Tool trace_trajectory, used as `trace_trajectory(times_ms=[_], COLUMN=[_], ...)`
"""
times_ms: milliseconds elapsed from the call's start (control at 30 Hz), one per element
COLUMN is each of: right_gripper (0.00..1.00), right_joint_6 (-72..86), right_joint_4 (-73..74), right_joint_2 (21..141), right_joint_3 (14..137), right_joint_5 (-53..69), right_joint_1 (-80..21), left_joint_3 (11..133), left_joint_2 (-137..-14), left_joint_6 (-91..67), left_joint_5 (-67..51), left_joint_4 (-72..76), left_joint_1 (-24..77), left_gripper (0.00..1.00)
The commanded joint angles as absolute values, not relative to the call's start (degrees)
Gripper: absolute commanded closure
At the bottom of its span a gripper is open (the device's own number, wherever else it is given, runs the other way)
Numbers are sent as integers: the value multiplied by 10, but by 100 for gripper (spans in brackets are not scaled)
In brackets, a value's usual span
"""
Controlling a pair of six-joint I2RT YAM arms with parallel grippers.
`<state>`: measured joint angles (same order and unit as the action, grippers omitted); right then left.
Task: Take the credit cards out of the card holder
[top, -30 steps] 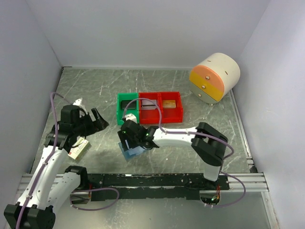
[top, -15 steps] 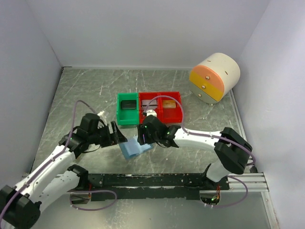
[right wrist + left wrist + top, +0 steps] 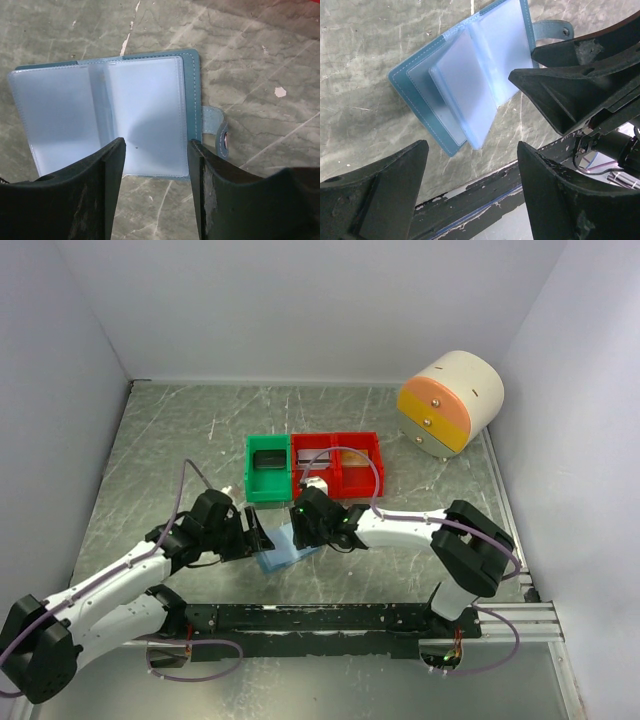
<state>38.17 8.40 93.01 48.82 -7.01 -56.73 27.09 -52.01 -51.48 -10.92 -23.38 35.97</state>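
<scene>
the card holder [image 3: 100, 115] lies open on the surface [image 3: 180, 440] between our arms. left end effector [image 3: 471, 146] gapes wide, empty; right end effector [image 3: 156, 144] hovers part-spread over its pockets, gripping nothing. light, floppy, slick sleeves, we judge: pin one cover, pinch credit cards by an edge.

two white arms [image 3: 110, 588] with black joints and motor housings, black wedge-shaped fingers [image 3: 555, 200], thin purple cables [image 3: 350, 452]
</scene>
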Motion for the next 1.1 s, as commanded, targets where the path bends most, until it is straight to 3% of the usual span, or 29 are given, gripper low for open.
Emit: trace_trajectory(times_ms=[0,133,300,600,1067], right_gripper=[47,47,49,69,87], right_joint_6=[389,401,415,455,504], right_joint_4=[92,80,51,-52,-150], right_joint_2=[944,946,938,907,888], right_joint_3=[497,483,459,408,368], right_joint_5=[-83,-77,-61,1,42], right_joint_1=[-565,-566,-565,-564,-562], left_joint_3=[259,243,231,232,255], left_joint_2=[-539,-565,-593,-613,-627], left_joint_6=[-523,-530,-543,-536,-515], left_joint_5=[-95,-108,-78,-91,-89], left_joint_4=[-190,-143,-106,-60,-86], left_joint_1=[371,377,389,397,400], left_gripper=[17,19,32,61,93])
